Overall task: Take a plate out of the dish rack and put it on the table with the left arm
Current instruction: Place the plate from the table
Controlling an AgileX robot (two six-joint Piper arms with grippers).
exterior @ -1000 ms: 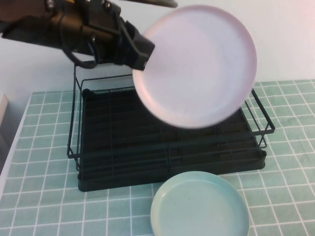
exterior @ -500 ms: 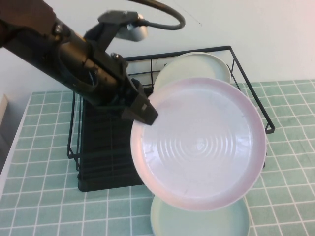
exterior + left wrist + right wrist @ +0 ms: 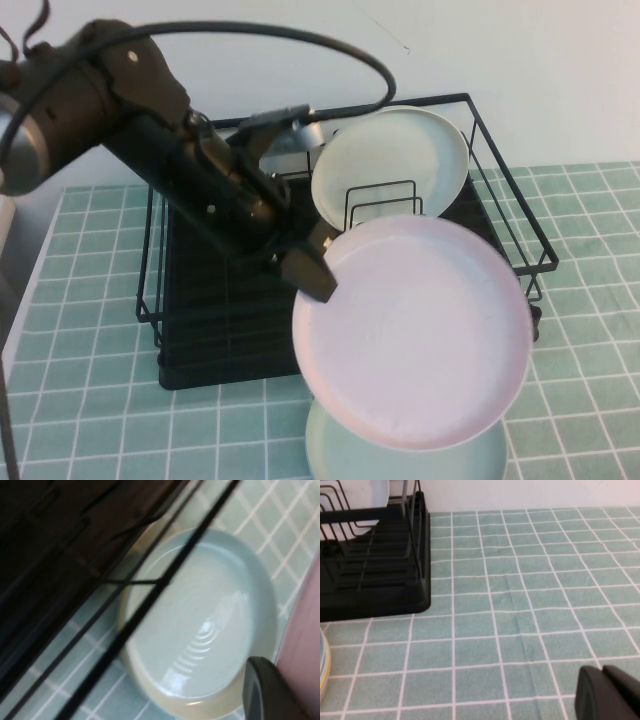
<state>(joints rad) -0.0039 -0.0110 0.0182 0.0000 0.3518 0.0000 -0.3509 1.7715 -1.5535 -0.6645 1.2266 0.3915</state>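
Note:
My left gripper (image 3: 312, 275) is shut on the rim of the pale pink plate (image 3: 412, 332) and holds it in the air in front of the black dish rack (image 3: 200, 330), over the mint-blue plate (image 3: 340, 455) that lies on the green tiled table (image 3: 90, 410). In the left wrist view one fingertip (image 3: 265, 690) presses the pink plate (image 3: 305, 630), with the mint-blue plate (image 3: 200, 620) below. A cream-white plate (image 3: 390, 160) stands upright in the rack's dividers. My right gripper (image 3: 610, 695) is shut and empty, low over bare tiles; it is out of the high view.
The rack (image 3: 370, 580) stands against the white back wall. Its front wire rail (image 3: 150, 595) crosses the left wrist view. Open tiles (image 3: 530, 590) lie to the rack's right, and the table's white left edge (image 3: 20, 330) is near.
The left arm has swung down and forward with the pink plate, from high above the rack to low in front of it, over the mint-blue plate. The plate has tipped flatter.

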